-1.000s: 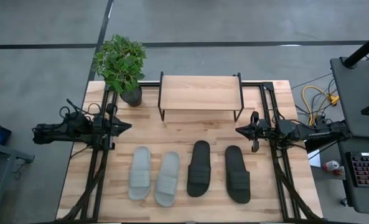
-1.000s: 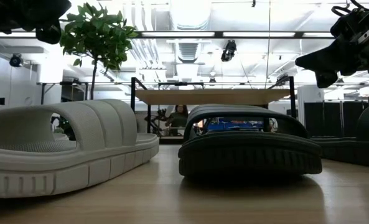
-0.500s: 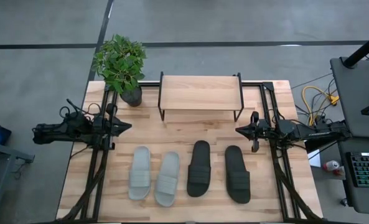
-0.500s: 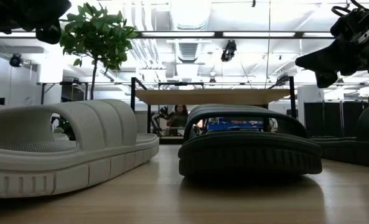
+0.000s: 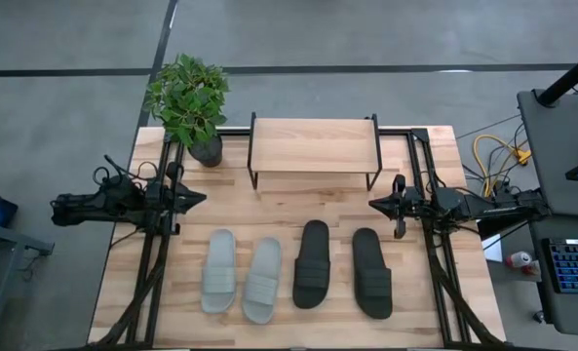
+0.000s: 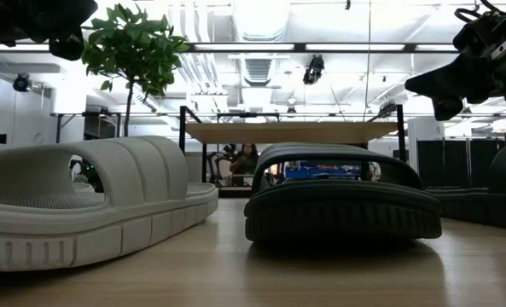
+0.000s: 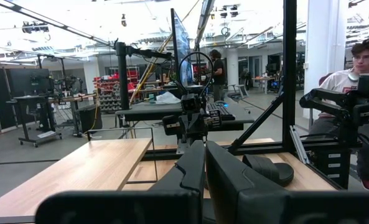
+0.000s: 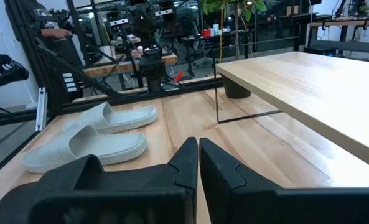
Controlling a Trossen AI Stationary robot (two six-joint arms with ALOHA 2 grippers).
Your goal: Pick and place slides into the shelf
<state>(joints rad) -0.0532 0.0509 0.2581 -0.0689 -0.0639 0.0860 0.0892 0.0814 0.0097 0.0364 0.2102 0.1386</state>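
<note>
Four slides lie flat on their soles in a row on the table's near half: a pale grey pair (image 5: pixel 241 277) on the left, a black pair (image 5: pixel 342 270) on the right. The shelf (image 5: pixel 314 149), a light plank top on a thin black frame, stands at the far middle. My left gripper (image 5: pixel 199 199) hovers shut at the table's left side, above and beyond the grey pair. My right gripper (image 5: pixel 374 205) hovers shut at the right side, above and beyond the black pair. In the right wrist view the grey slides (image 8: pixel 91 137) and the shelf top (image 8: pixel 308 87) show.
A potted plant (image 5: pixel 189 102) stands at the far left corner beside the shelf. Black frame rails (image 5: pixel 152 273) run along both table sides. A person (image 7: pixel 358 68) sits beyond the table's near side. Bare wood lies between the slides and the shelf.
</note>
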